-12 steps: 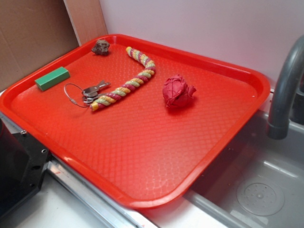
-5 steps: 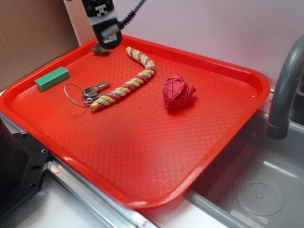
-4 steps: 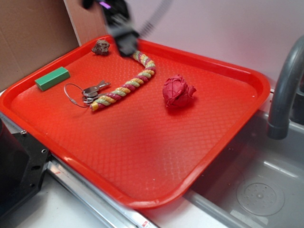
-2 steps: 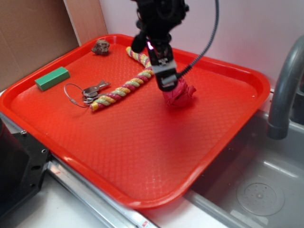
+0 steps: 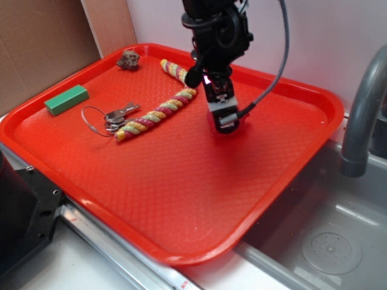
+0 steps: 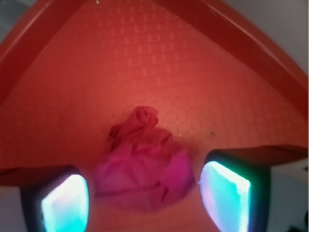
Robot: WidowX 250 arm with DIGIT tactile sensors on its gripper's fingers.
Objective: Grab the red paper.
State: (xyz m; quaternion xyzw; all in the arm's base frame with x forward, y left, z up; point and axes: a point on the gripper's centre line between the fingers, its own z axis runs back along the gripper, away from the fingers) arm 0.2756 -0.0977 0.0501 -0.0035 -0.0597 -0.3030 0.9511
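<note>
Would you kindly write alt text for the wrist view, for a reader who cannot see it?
A crumpled red paper lies on an orange-red tray, between the two open fingers of the gripper, which show at the lower left and lower right. The tray's raised rim runs across the upper corners.

The robot arm is reaching down over the orange-red tray (image 5: 181, 199), its gripper (image 5: 226, 125) sitting at the red paper (image 5: 211, 123) and hiding nearly all of it. A twisted multicolour rope (image 5: 158, 112) is lying to the left, touching a set of keys on a wire ring (image 5: 110, 119). A green block (image 5: 66, 99) and a brown lump (image 5: 128, 59) are resting farther left. A grey faucet (image 5: 361, 115) is standing over the sink (image 5: 320, 241).
</note>
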